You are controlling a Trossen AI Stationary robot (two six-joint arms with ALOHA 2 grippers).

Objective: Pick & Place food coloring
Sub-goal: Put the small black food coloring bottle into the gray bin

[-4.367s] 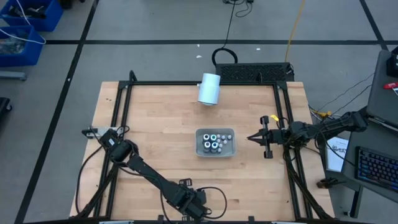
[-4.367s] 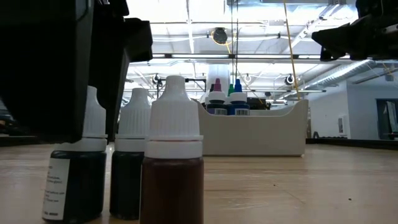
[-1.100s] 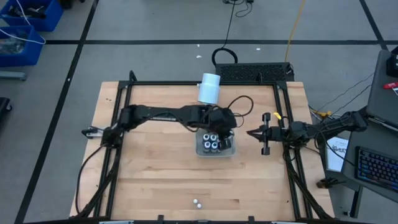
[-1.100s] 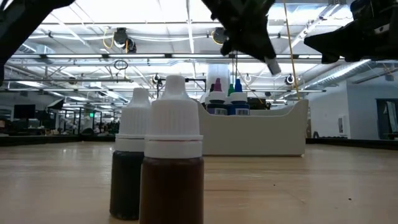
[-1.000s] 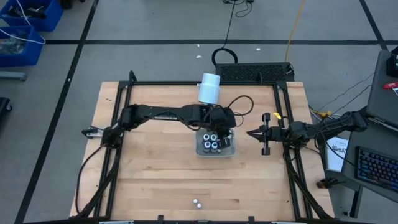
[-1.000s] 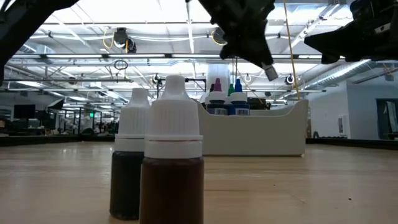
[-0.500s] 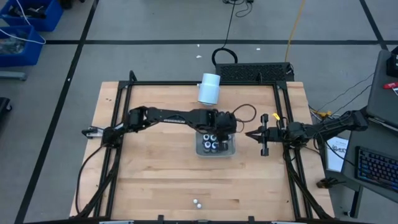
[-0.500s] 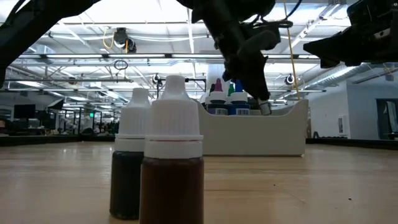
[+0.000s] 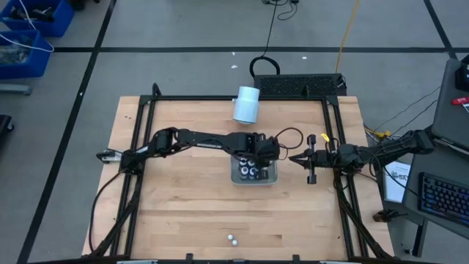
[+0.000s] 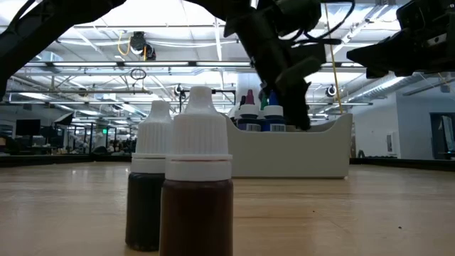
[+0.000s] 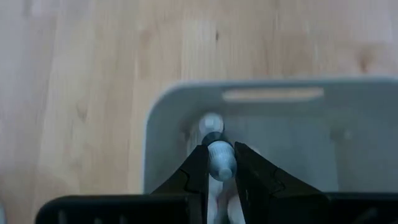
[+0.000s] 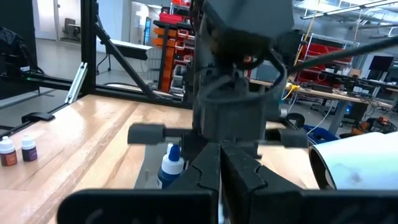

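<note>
Bottles (image 9: 250, 166) in central tray (image 9: 270, 180) (two (image 9: 231, 239) apart, front)

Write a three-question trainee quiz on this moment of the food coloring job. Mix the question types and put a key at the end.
1. True or false: the left gripper is shut on a food coloring bottle above the grey tray.
2. Multiple choice: how many food coloring bottles stand loose near the table's front edge? A) none B) two C) five
3. Short answer: where is the right gripper, and how are its fingers?

Key
1. True; the left wrist view shows a bottle pinched between the fingers over the tray.
2. B
3. It waits just right of the tray, fingers shut, holding nothing.
</note>
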